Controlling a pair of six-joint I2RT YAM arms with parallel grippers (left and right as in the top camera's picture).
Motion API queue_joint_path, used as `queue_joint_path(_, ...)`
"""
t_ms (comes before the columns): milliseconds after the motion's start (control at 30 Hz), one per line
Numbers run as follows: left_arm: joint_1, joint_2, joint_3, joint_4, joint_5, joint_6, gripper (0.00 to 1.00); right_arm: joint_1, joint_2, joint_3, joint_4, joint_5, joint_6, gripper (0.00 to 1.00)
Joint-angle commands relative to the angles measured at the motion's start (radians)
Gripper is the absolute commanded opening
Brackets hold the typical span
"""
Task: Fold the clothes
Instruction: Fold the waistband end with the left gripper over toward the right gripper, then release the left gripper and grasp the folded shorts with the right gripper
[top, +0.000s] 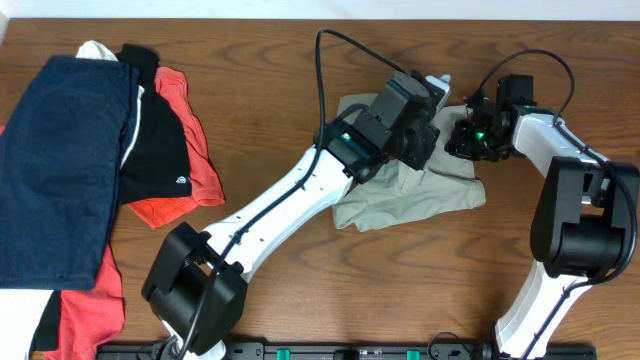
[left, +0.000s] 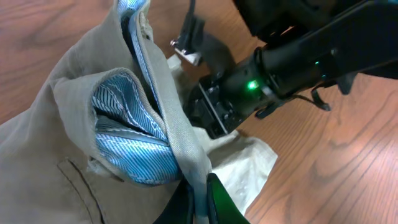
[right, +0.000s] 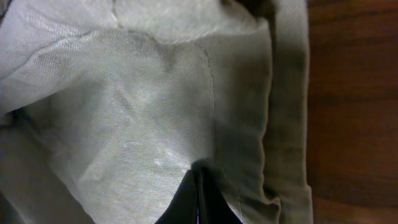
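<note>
The khaki-beige shorts (top: 415, 195) lie bunched on the table right of centre, partly under both arms. My left gripper (top: 420, 140) is shut on the waistband edge; the left wrist view shows its fingers (left: 202, 196) pinching the khaki band, with the pale blue inner waistband (left: 127, 146) turned outward. My right gripper (top: 468, 135) is shut on the shorts' fabric at the right side; its wrist view shows the fingertips (right: 199, 180) closed on a fold of khaki cloth (right: 137, 112) next to a hem.
A navy blue garment (top: 55, 170) lies at the far left, with black (top: 150, 140) and orange-red (top: 190, 160) garments beside it and more red cloth (top: 95, 300) below. Bare wooden table (top: 400, 290) lies in front of the shorts.
</note>
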Motion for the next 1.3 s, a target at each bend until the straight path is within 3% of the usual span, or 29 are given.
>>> queue_joint_path(0, -0.002, 0.039, 0.026, 0.017, 0.012, -0.012, 0.06, 0.022, 0.05, -0.005, -0.018, 0.019, 0.012, 0.01)
queue_joint_path(167, -0.005, 0.075, 0.026, 0.037, 0.013, -0.012, 0.07, 0.022, 0.05, -0.005, -0.018, 0.019, 0.012, 0.01)
queue_joint_path(233, -0.006, 0.085, 0.026, 0.049, 0.013, -0.012, 0.39, 0.019, 0.048, -0.005, -0.017, 0.014, 0.021, 0.01)
queue_joint_path(267, -0.006, 0.087, 0.026, 0.053, 0.012, -0.012, 0.59, 0.016, 0.043, -0.005, -0.012, 0.006, 0.033, 0.02)
queue_joint_path(300, -0.006, 0.087, 0.026, 0.059, 0.012, -0.011, 0.7, 0.011, 0.035, -0.004, -0.006, -0.01, 0.039, 0.05)
queue_joint_path(400, 0.0, 0.084, 0.026, 0.081, 0.012, -0.011, 0.91, -0.014, -0.005, -0.002, 0.003, -0.047, 0.039, 0.14)
queue_joint_path(467, 0.009, 0.072, 0.026, 0.084, 0.012, -0.008, 0.96, -0.036, -0.051, -0.002, -0.002, -0.053, 0.039, 0.17)
queue_joint_path(567, 0.029, 0.044, 0.026, 0.075, 0.012, -0.008, 0.99, -0.07, -0.136, -0.002, -0.035, -0.052, 0.026, 0.26)
queue_joint_path(833, 0.161, -0.055, 0.026, -0.084, 0.0, -0.008, 0.98, -0.08, -0.243, -0.002, -0.143, -0.051, -0.04, 0.71)
queue_joint_path(967, 0.244, -0.06, 0.026, -0.198, -0.082, -0.008, 0.98, -0.046, -0.214, -0.004, -0.182, -0.036, -0.097, 0.81)
queue_joint_path(1067, 0.301, -0.06, 0.026, -0.27, -0.171, -0.008, 0.98, -0.017, -0.191, -0.004, -0.194, 0.03, -0.097, 0.84)
queue_joint_path(1267, 0.393, -0.06, 0.025, -0.338, -0.192, -0.008, 0.98, 0.039, -0.137, -0.004, -0.195, 0.173, -0.08, 0.88)
